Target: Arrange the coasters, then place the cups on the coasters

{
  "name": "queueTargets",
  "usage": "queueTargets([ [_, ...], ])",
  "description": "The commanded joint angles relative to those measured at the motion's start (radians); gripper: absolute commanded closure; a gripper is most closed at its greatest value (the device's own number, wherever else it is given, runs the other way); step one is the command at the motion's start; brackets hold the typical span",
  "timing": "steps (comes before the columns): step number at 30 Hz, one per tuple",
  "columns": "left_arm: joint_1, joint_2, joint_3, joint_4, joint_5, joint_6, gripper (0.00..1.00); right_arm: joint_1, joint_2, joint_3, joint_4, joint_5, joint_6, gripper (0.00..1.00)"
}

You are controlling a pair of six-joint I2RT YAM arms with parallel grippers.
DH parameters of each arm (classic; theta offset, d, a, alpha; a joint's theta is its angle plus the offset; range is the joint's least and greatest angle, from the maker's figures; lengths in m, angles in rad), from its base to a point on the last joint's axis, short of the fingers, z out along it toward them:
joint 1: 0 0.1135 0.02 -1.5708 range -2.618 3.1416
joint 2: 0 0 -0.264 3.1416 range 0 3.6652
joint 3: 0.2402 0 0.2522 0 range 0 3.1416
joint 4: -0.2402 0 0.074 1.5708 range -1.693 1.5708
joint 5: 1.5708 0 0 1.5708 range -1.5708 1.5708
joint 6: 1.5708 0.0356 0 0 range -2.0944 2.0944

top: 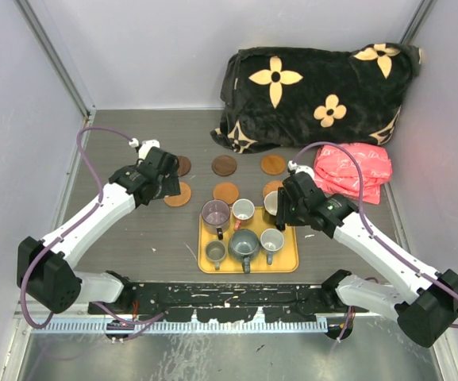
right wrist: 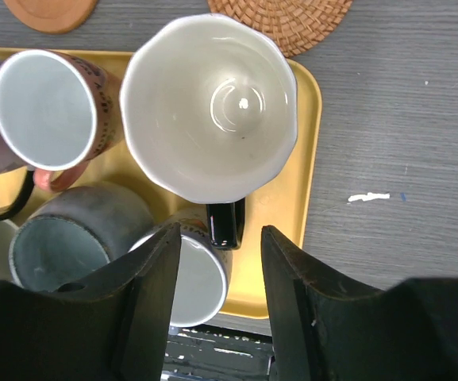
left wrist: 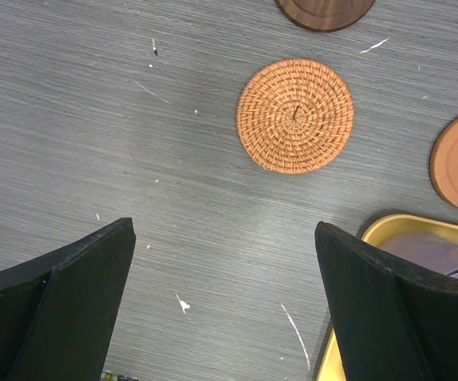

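Pale, evenly lit walls enclose a grey wood-grain table flecked with white scratches. At its far right lies a black flowered blanket, with a pink bag just in front.

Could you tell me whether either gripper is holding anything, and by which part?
Nothing is held. The fingers of the right gripper flank the black handle of the cup without touching it; the left gripper hangs open above the table.

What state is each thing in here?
Left end effector: open, empty.
Right end effector: open around cream-lined cup's handle, not gripping.
Coasters: six flat on table, none bearing a cup.
Cups: six upright on yellow tray.
Blanket: bunched up.
Pink bundle: crumpled.
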Motion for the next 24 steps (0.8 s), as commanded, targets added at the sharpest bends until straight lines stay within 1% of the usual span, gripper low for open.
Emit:
queueTargets([
  [1,0.000,-0.003,0.021,0.031,-0.007,-0.002,0.02,0.018,0.021,-0.018,0.025,0.069,0.014,0.50],
  [5,0.000,0.000,0.024,0.031,-0.007,-0.002,0.02,0.024,0.039,-0.026,0.041,0.098,0.014,0.52],
  [16,0.000,0.001,0.020,0.033,-0.008,-0.001,0.02,0.028,0.092,-0.056,0.110,0.121,0.014,0.57],
  [24,0.000,-0.003,0.019,0.033,-0.013,-0.003,0.02,0.029,0.104,-0.086,0.143,0.135,0.015,0.58],
])
